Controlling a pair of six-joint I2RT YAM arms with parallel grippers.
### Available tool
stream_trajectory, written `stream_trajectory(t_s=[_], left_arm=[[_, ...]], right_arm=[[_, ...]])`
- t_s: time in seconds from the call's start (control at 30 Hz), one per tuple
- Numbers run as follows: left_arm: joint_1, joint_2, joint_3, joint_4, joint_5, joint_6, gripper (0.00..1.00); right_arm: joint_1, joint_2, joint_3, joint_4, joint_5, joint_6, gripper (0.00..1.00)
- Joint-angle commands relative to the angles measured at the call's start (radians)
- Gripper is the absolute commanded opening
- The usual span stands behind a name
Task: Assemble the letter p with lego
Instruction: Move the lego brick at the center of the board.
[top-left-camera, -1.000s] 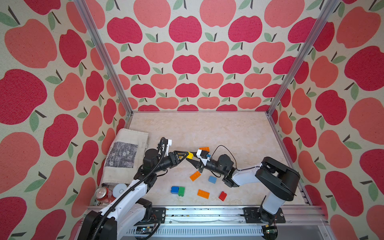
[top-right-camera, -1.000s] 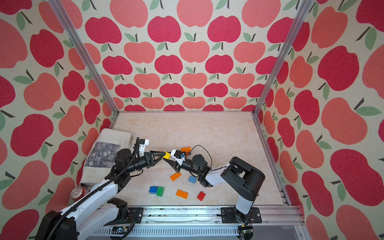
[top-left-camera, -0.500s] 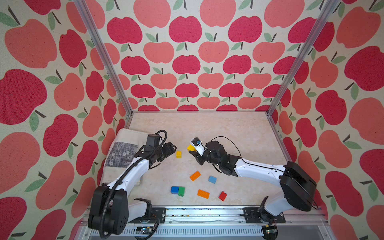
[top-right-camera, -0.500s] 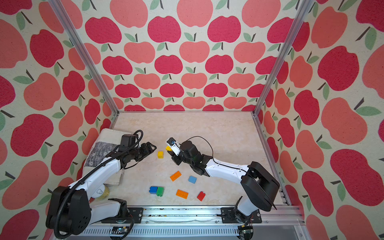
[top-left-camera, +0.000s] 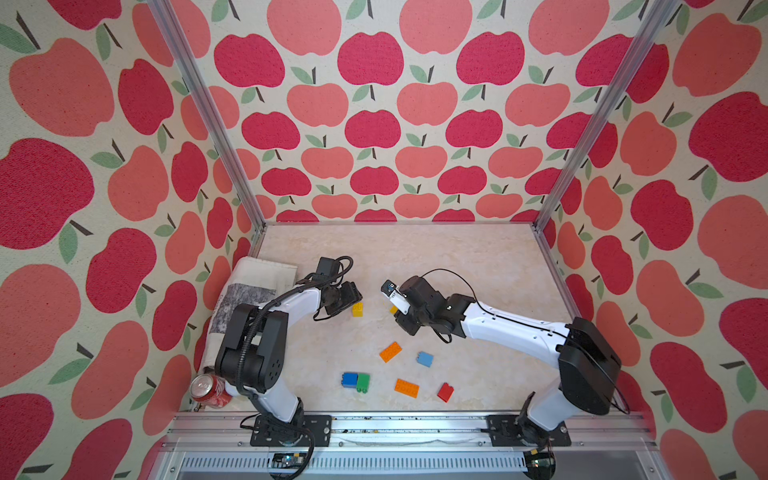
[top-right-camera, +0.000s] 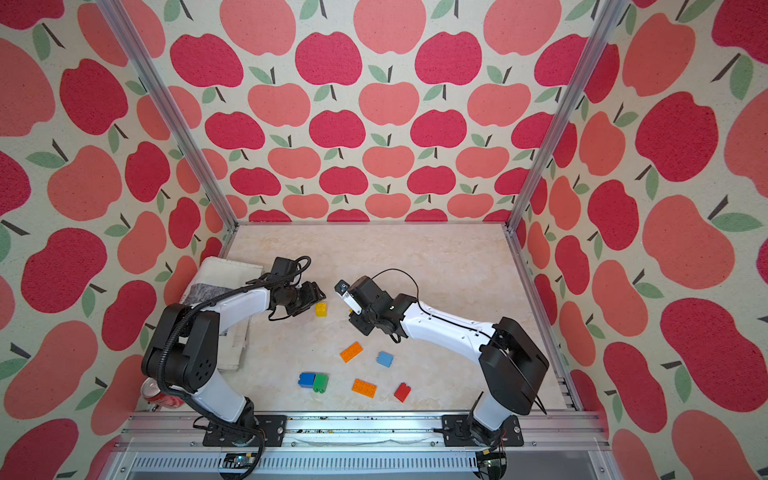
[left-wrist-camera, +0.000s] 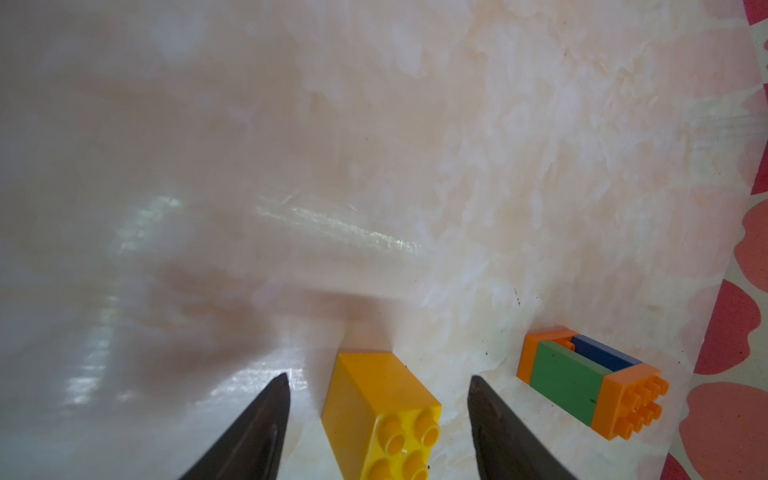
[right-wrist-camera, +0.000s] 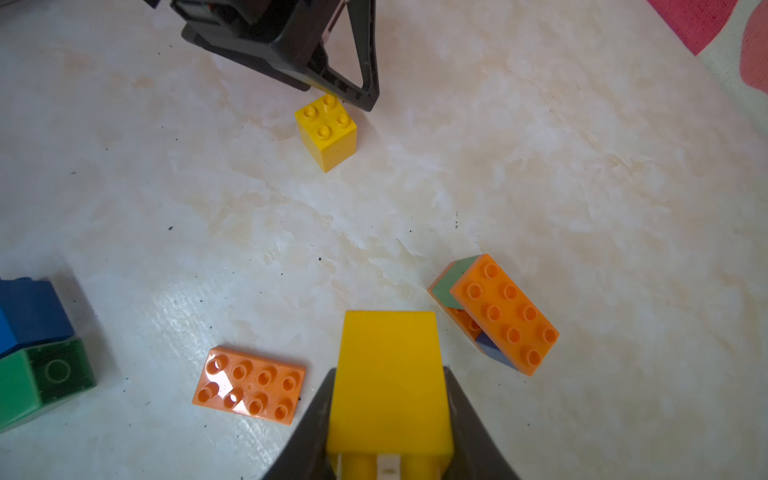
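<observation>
**Lego**, loose lot on a pale marbled table (top-left-camera: 457, 266).

1. Held yellow brick (right-wrist-camera: 390, 382): squarish and smooth-sided, with a closed side toward the wrist camera. The right gripper (right-wrist-camera: 388, 374) pinches it, one jaw on each flank, near the table's middle.
2. Standing yellow brick (top-left-camera: 357, 309): upright, four studs up. It sits between the spread fingers of the left gripper (left-wrist-camera: 379, 377), with a gap on both sides.
3. Assembly (right-wrist-camera: 494, 313): two orange plates with green and blue bricks between them, standing studs up just beside item 1.
4. Flat orange brick (top-left-camera: 390, 351), studs up, with the light blue brick (top-left-camera: 425, 359) near it.
5. Front row: blue brick (top-left-camera: 350, 379) touching green brick (top-left-camera: 363, 382), then second orange brick (top-left-camera: 407, 388) and red brick (top-left-camera: 445, 392).

Surroundings: a folded printed sheet (top-left-camera: 257, 286) under the left arm, and a red can (top-left-camera: 206, 388) at the front corner on that side.
</observation>
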Motion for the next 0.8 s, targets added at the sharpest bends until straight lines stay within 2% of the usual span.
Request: stream_trajectory(t_s=[0.0, 0.37, 0.6, 0.77], left_arm=[[-0.037, 0.030, 0.043, -0.035, -0.038, 0.004, 0.64], [-0.180, 0.008, 0.012, -0.047, -0.121, -0.091, 0.55], [-0.241, -0.040, -0.047, 0.008, -0.128, -0.147, 0.51], [-0.254, -0.024, -0.057, 0.033, -0.120, -0.149, 0.49]], right_arm=[[-0.003, -0.001, 0.038, -0.104, 0.035, 0.014, 0.00], [-0.003, -0.002, 0.050, -0.151, 0.063, -0.008, 0.00], [-0.005, 0.043, 0.090, -0.182, 0.043, -0.035, 0.00], [-0.006, 0.096, 0.142, -0.218, 0.020, -0.087, 0.00]])
